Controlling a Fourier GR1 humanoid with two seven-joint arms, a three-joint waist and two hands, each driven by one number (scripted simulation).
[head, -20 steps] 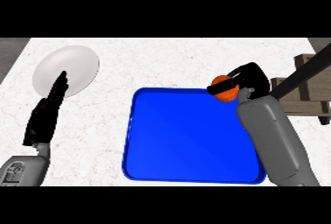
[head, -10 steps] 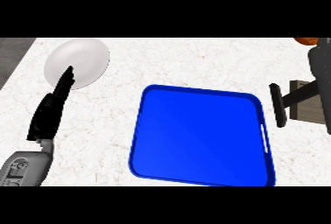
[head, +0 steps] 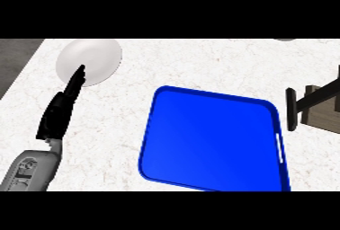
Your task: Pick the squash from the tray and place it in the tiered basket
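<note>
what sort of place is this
Likely a kitchen counter: a pale marbled worktop carries a white plate and a blue tray, with part of a dark wooden rack at the right edge.

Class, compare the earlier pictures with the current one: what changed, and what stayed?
The right hand, curled round the orange squash above the blue tray, carried it up and right toward the tiered basket; both have left the view. The left hand stays open by the white plate; the tray is unmoved.
</note>
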